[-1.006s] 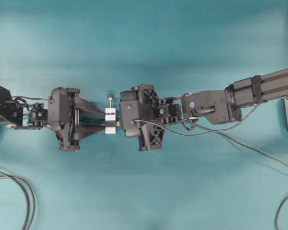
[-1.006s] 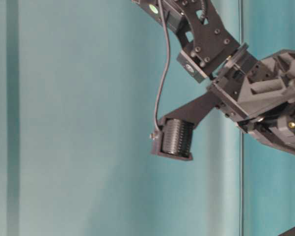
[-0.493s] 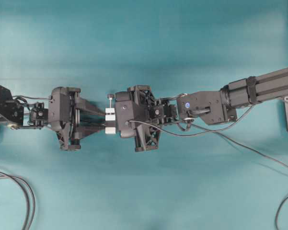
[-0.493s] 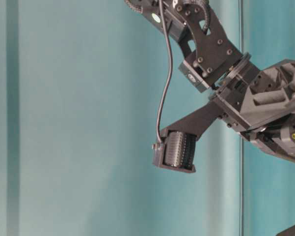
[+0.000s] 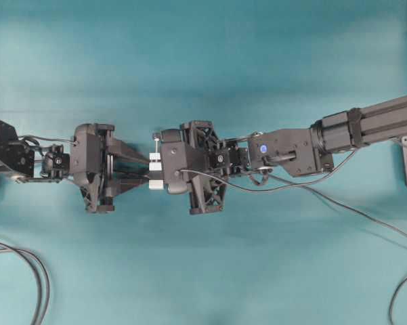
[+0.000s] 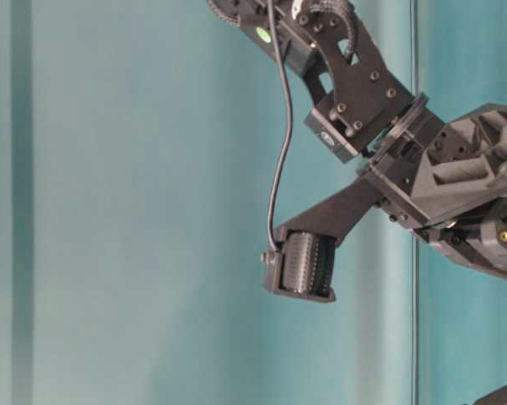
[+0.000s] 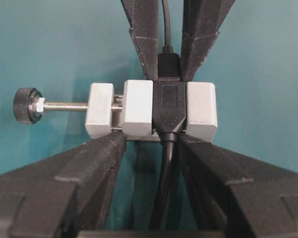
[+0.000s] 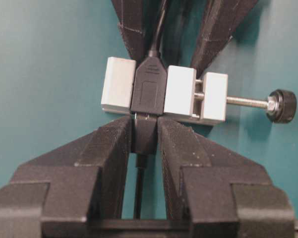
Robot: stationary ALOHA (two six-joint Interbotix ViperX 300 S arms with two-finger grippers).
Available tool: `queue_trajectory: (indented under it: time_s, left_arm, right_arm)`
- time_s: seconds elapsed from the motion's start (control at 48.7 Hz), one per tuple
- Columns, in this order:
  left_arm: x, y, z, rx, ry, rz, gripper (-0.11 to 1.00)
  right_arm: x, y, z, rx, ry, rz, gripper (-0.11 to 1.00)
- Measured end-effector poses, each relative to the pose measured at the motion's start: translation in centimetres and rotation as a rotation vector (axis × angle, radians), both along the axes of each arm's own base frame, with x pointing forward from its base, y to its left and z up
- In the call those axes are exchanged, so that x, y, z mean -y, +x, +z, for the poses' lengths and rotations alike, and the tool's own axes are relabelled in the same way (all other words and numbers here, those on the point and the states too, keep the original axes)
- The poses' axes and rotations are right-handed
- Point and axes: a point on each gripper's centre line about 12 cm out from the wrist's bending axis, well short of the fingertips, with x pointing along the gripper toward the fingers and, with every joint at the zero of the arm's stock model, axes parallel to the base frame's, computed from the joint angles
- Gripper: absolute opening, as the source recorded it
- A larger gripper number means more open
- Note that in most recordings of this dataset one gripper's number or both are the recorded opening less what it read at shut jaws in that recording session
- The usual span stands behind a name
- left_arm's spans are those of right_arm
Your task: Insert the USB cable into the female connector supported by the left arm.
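- Right gripper: jaws narrowed, clamping the USB cable plug against the female connector.
- Left gripper: jaws spread wide, bracing the connector's white block.

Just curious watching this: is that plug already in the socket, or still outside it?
Mostly in. The USB cable plug butts against the female connector; only a sliver of metal tip shows. Fully seated: cannot tell.

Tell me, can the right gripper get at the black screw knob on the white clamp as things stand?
Probably not: the right gripper is shut on the USB cable plug at the female connector. The knob sticks out sideways, unobstructed, but reaching it means letting go first.
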Motion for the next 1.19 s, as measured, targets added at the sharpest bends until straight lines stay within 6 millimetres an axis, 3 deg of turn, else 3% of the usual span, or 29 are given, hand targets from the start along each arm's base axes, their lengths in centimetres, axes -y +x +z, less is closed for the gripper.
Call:
queue_trajectory:
  time_s: [0.185, 0.349, 0.41, 0.575, 0.78, 0.964, 1.19]
  left_arm:
    - [0.0, 0.4, 0.2, 0.000, -0.001, -0.002, 0.63]
    - [0.0, 0.7, 0.8, 0.011, -0.004, 0.000, 0.63]
    - [0.1, 0.4, 1.0, 0.008, -0.004, -0.001, 0.63]
    - [0.2, -1.6, 2.0, 0.001, -0.004, -0.009, 0.63]
    - [0.0, -4.6, 4.3, 0.021, -0.024, -0.003, 0.63]
    - [0.1, -5.5, 6.2, 0.007, -0.033, -0.005, 0.63]
    - [0.0, -6.4, 8.9, 0.037, -0.042, -0.005, 0.63]
  right_arm:
    - [0.2, -0.3, 0.4, -0.034, 0.022, -0.030, 0.25]
    - [0.6, -0.5, 1.1, -0.041, 0.050, -0.067, 0.73]
    - [0.7, -0.6, 1.4, -0.042, 0.054, -0.074, 0.83]
    - [0.8, -2.1, 2.8, -0.035, 0.055, -0.076, 0.76]
    - [1.1, -6.2, 5.3, -0.013, 0.058, -0.083, 0.77]
    - [1.2, -9.7, 7.3, 0.055, 0.083, -0.097, 0.77]
    - [1.2, -14.1, 8.3, 0.196, 0.117, -0.101, 0.77]
